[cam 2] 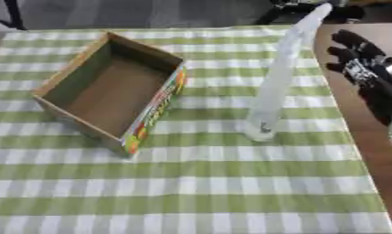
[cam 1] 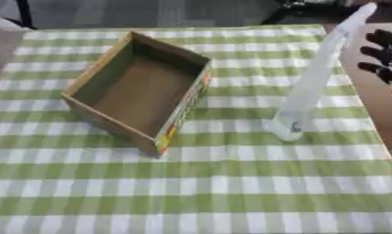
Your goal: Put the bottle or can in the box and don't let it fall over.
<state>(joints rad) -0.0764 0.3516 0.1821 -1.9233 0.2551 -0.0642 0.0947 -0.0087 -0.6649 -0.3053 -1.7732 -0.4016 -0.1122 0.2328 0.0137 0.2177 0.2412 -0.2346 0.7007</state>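
A tall clear bottle (cam 2: pixel 276 77) stands on the green checked cloth (cam 2: pixel 191 183), base down, cap toward the far edge; its long axis runs upright, appearing to lean away only because the camera looks down on it. It is outside the box (cam 2: pixel 111 91), which sits open-topped to the bottle's left, well apart from it.

The right hand (cam 2: pixel 360 68) is at the right edge, over the bare brown table (cam 2: pixel 374 151) beside the cloth. Its fingers (cam 1: pixel 383 52) are spread and relaxed, holding nothing, their tips pointing left toward the bottle's upper half. From those fingers the bottle lies directly leftward, near but not touching; a visible gap separates them. The box lies further left again, beyond the bottle.

The left hand shows in neither view, so the right hand is the nearer one and the likely worker. The grasp has not yet been made. Judging from this, the fingers must travel left to meet the bottle's side, and a tall narrow bottle could topple toward the box if pushed high before the thumb closes.
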